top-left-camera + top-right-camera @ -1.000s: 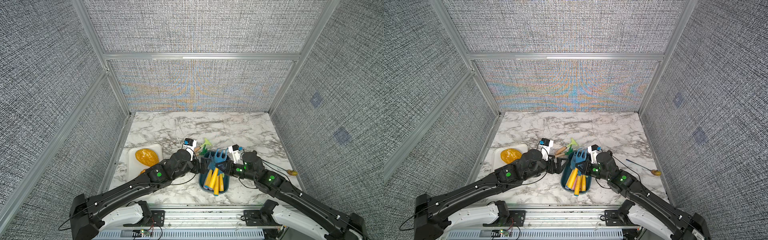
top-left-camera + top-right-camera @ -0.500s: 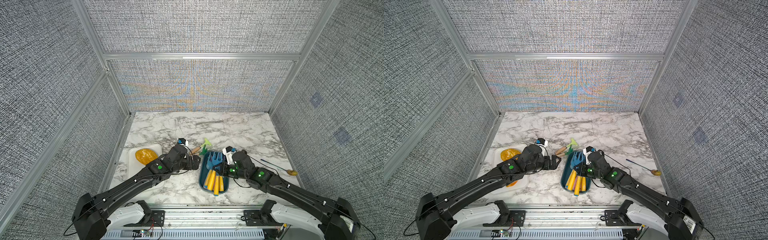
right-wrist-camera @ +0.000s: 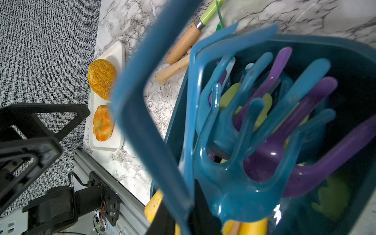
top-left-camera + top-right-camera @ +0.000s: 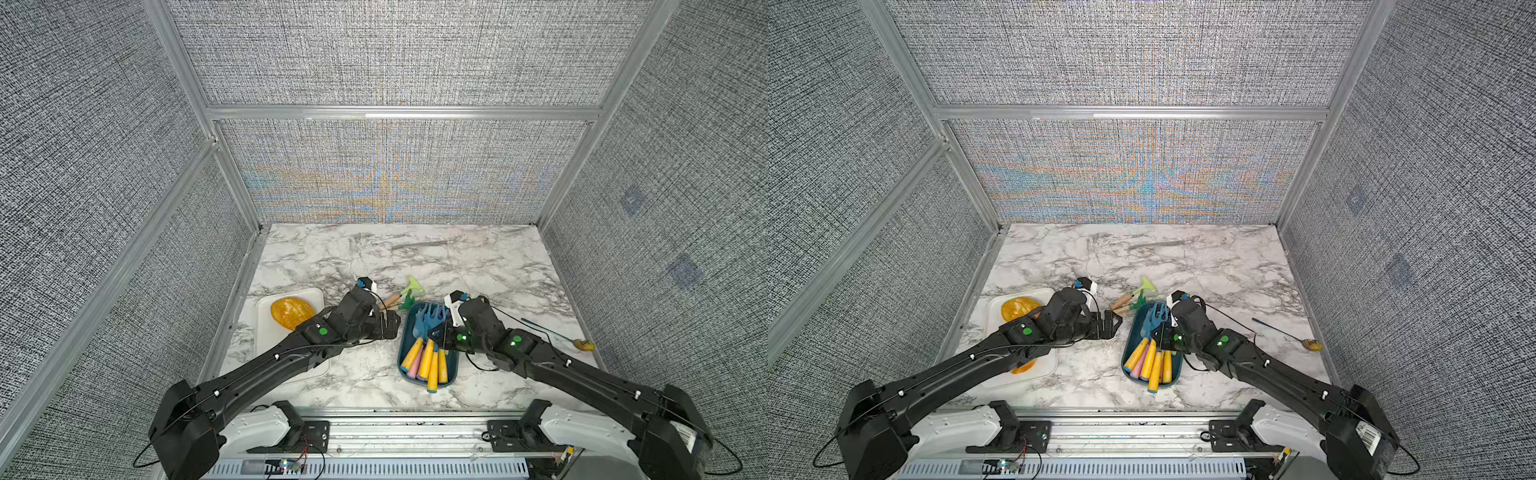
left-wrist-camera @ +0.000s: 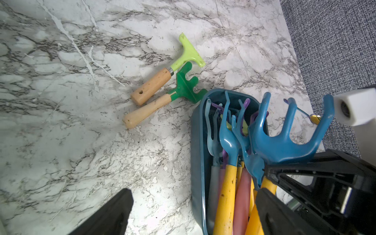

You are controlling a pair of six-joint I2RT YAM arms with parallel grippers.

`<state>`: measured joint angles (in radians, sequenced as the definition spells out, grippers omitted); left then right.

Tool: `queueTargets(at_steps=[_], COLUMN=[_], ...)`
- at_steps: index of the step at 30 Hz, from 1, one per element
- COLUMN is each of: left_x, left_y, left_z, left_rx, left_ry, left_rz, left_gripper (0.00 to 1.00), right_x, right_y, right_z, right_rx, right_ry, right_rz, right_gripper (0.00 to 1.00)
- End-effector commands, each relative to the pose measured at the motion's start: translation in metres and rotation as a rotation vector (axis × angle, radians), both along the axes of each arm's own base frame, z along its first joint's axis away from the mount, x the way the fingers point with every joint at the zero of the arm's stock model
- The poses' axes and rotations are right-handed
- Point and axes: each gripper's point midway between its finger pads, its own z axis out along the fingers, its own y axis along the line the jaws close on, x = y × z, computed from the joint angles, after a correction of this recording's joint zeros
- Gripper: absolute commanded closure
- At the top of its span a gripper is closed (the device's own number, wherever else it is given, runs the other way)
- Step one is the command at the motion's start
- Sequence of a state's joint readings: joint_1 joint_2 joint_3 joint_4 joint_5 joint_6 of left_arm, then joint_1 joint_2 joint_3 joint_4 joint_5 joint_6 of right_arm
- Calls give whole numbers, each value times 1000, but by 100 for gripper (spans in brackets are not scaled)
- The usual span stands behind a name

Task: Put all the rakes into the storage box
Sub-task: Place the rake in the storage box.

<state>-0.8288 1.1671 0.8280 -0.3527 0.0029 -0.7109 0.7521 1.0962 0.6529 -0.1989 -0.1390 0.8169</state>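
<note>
The rake [image 4: 432,318] has a blue head and a yellow handle. It hangs tilted over the dark teal storage box [image 4: 451,376], head raised toward the far end. My right gripper [image 4: 438,332] is shut on its neck, where the head meets the handle; the left wrist view shows the rake [image 5: 284,142] pinched between the black fingers. The storage box [image 5: 196,162] holds several other rakes with yellow and pink handles. My left gripper [image 4: 388,326] stands open over bare marble just left of the box, holding nothing. In the left wrist view, one finger of the left gripper [image 5: 193,211] reaches over the handles in the box.
A dark green rake [image 5: 185,87] and a light green hoe [image 5: 189,55], both wooden-handled, lie on the marble just behind the box. A white tray [image 4: 262,316] at the left holds an orange bread-like piece [image 4: 291,311]. A thin blue-handled tool [image 4: 584,345] lies far right.
My right gripper has lowered the rake a little over the box. My left gripper has drawn back slightly from the box's rim and stays open.
</note>
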Motion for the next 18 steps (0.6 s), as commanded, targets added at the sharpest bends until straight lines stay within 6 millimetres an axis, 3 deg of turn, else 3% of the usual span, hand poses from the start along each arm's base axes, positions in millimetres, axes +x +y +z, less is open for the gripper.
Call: queueTargets(at_steps=[1, 7, 12, 18], left_x=[1, 7, 26, 53], left_y=[-1, 1, 9, 10], left_z=[0, -4, -11, -21], left_rx=[2, 25, 86, 280], left_ry=[1, 4, 29, 71], left_rz=[-6, 1, 18, -39], left_gripper=[1, 1, 1, 2], right_x=[2, 4, 6, 19], right_y=[-1, -4, -10, -32], right_z=[2, 12, 27, 60], right_rx=[-11, -13, -14, -2], right_ry=[-16, -36, -67, -155], right_rz=[2, 1, -4, -59], right_gripper=[74, 59, 56, 50])
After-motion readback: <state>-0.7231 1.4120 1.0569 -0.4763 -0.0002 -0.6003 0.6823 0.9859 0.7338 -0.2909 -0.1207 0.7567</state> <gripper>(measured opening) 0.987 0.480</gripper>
